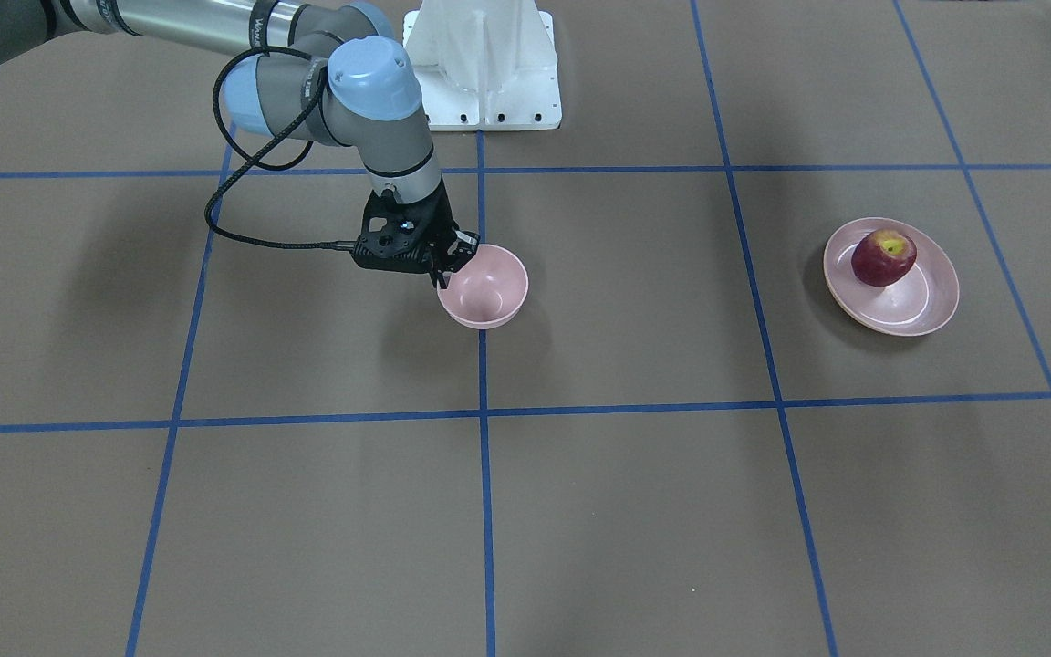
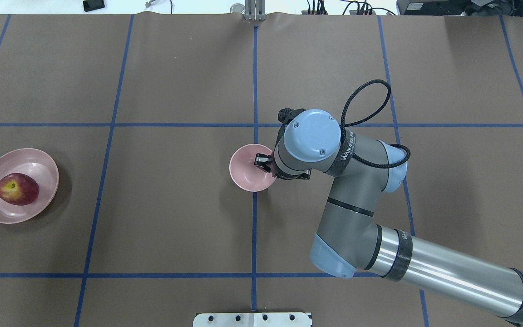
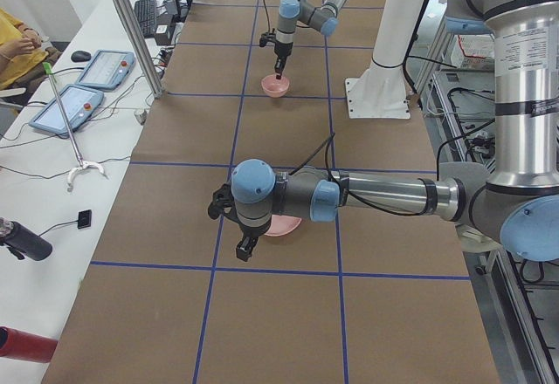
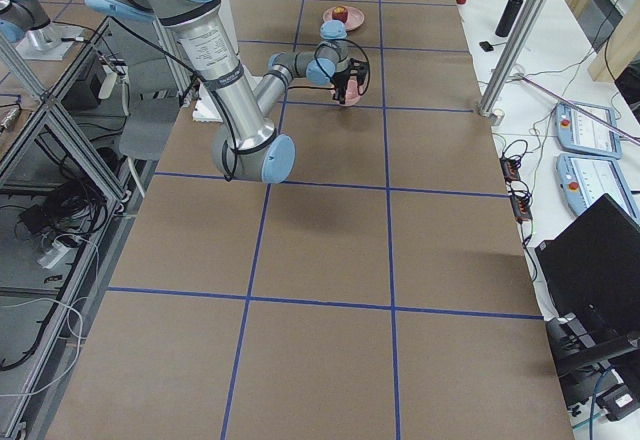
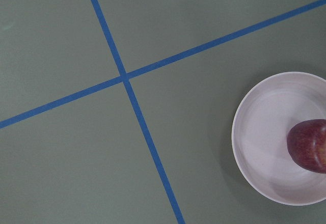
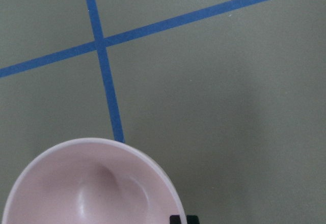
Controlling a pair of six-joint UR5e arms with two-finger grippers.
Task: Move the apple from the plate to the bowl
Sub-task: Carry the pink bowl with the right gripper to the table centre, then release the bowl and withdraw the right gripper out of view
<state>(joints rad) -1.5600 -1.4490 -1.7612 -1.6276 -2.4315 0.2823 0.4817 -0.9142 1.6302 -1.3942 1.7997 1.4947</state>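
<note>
The dark red apple [image 1: 884,257] lies on the wide pale pink plate [image 1: 909,306], far left in the overhead view [image 2: 17,189]. The left wrist view shows the plate [image 5: 260,137] and apple [image 5: 309,145] from high up. The small deep pink bowl [image 1: 489,292] sits near the table's middle. My right gripper [image 1: 449,266] straddles the bowl's rim and is shut on it; the bowl [image 6: 86,193] fills the right wrist view's lower left. My left gripper [image 3: 244,246] shows only in the exterior left view, beside the plate; I cannot tell whether it is open or shut.
Blue tape lines [image 2: 254,91] divide the brown table into squares. The white robot base [image 1: 484,64] stands at the robot's edge of the table. A side bench with control tablets [image 3: 87,87] and a metal post [image 3: 131,26] runs along the far side.
</note>
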